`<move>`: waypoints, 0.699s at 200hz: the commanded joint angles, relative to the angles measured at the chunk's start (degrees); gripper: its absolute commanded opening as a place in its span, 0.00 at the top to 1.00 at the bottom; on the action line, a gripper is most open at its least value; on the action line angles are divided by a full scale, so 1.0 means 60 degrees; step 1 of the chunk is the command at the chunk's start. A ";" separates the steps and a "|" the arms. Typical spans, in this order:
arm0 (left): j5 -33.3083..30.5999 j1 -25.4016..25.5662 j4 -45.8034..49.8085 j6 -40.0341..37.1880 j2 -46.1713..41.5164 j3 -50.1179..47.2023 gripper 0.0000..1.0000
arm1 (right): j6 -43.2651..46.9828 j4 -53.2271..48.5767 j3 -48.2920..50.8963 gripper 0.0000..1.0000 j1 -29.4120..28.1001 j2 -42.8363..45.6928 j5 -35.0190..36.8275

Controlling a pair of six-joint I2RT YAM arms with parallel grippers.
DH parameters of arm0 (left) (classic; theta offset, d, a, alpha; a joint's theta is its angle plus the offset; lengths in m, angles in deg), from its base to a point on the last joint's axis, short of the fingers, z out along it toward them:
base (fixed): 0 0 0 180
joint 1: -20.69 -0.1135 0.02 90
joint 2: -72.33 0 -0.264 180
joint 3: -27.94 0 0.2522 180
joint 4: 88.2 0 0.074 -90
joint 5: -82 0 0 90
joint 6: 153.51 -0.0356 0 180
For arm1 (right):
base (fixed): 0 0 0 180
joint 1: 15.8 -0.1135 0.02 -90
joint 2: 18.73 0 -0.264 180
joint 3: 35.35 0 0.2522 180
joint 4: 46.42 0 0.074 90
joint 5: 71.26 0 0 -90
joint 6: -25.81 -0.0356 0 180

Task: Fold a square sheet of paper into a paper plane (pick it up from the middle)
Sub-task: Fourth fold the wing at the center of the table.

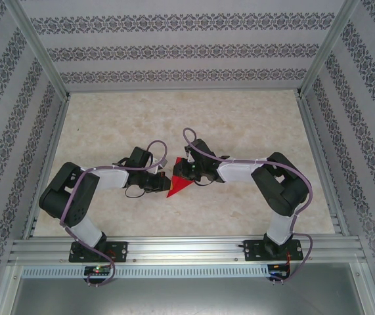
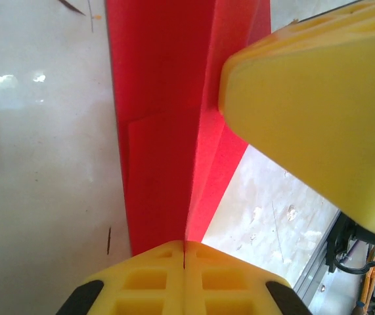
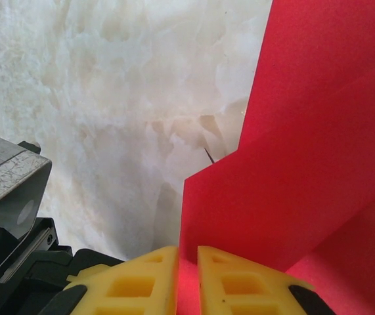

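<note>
Red paper of the part-folded paper plane (image 2: 161, 118) runs straight out ahead of the left gripper (image 2: 184, 248), whose jaws are pressed fully together on the centre crease. The right gripper (image 3: 187, 254) has its jaws a narrow slit apart, with red paper filling the slit; it does not pinch a flap.

Risk 1: only the left grip acts on the thin sheet. If the left arm pulls away, the paper may tear or slip from the jaws.

Risk 2: a finger (image 2: 318, 111) of the right gripper sits just ahead and to one side of the left jaws. Closer approach may collide the fingers or skew the crease.
</note>
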 commanded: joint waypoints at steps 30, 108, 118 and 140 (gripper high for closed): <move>-0.0132 -0.0115 0.0235 -0.0030 0.0444 -0.0043 0.97 | 0.0017 -0.0017 -0.0261 0.83 0.0068 -0.0353 0.0288; 0.0133 -0.0165 0.0197 0.0267 0.0472 0.0079 0.99 | 0.0040 0.0191 -0.0392 0.82 0.0129 -0.0410 0.0053; 0.0363 -0.0200 0.0013 0.0449 0.0425 0.0096 0.99 | 0.0073 0.0177 -0.0418 0.81 0.0129 -0.0380 -0.0029; 0.0603 -0.0316 -0.0181 0.0702 0.0284 0.0107 1.00 | 0.0118 0.0162 -0.0429 0.80 0.0124 -0.0372 -0.0117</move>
